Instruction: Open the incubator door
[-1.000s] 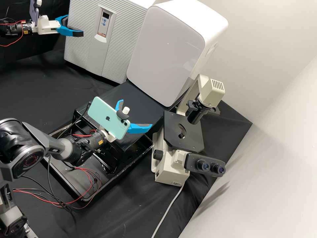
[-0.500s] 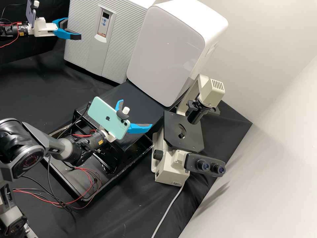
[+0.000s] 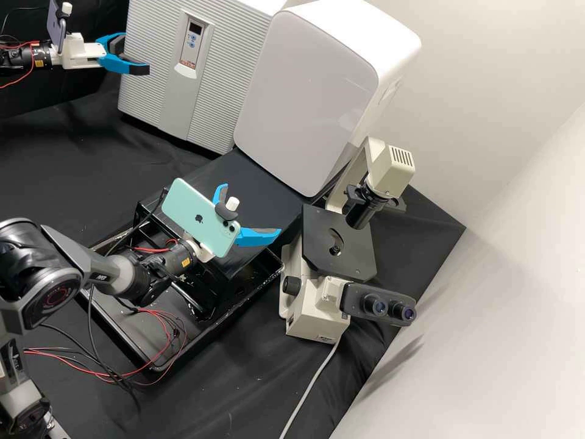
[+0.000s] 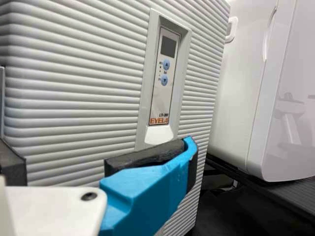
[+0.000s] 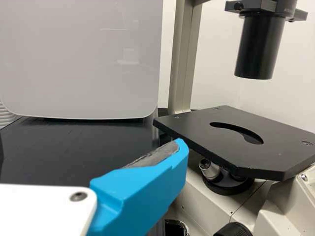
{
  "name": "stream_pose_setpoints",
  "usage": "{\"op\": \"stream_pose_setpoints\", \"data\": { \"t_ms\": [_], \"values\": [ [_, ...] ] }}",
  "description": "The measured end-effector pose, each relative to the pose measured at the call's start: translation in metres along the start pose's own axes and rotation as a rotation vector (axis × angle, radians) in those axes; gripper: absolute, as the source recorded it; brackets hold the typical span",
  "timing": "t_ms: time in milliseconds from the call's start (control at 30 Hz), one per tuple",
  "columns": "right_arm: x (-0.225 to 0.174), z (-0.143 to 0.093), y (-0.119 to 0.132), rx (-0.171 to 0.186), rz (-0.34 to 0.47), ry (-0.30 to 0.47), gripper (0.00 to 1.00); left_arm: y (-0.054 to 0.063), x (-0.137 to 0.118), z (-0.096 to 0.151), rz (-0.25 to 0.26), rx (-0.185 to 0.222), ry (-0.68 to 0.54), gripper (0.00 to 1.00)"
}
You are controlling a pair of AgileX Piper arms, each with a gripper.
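Note:
The incubator (image 3: 149, 79) is the grey ribbed box at the back left, with its door shut and a control panel (image 3: 192, 46) on the front. My left gripper (image 3: 135, 55) stands open by the door's left side, fingers spread. In the left wrist view, one finger of my left gripper (image 4: 98, 155) crosses in front of the ribbed door (image 4: 74, 98), below the panel (image 4: 165, 73); touching or apart, I cannot tell. Over the black stand, well away from the incubator, my right gripper (image 3: 250, 210) is open and empty. The right wrist view shows a finger of the right gripper (image 5: 93, 157) beside the microscope stage.
A large white cabinet (image 3: 304, 97) stands against the incubator's right side. The microscope (image 3: 317, 305) is to the right of the black stand (image 3: 244, 177), with a black tray (image 3: 131, 341) and loose cables in front. A white wall bounds the right.
My left gripper has shifted a little left and down across the high view, its fingers still apart. The right arm has kept still, and the incubator door looks the same.

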Motion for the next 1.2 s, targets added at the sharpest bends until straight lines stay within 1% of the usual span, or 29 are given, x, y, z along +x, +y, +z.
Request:
{"op": "stream_pose_setpoints", "data": {
  "t_ms": [200,533,767,1200],
  "values": [
    [0.0,0.0,0.0,0.0,0.0,0.0,1.0,0.0042,-0.003,0.0055,0.002,0.002,0.004,0.0],
    [0.0,0.0,0.0,0.0,0.0,0.0,1.0,0.0043,-0.0041,0.0066,0.0,0.013,0.005,0.0],
    [0.0,0.0,0.0,0.0,0.0,0.0,1.0,0.0043,-0.0041,0.0066,0.0,0.013,0.005,0.0],
    [0.0,0.0,0.0,0.0,0.0,0.0,1.0,0.0062,-0.0042,0.0036,0.022,-0.007,0.038,0.0]
  ]
}}
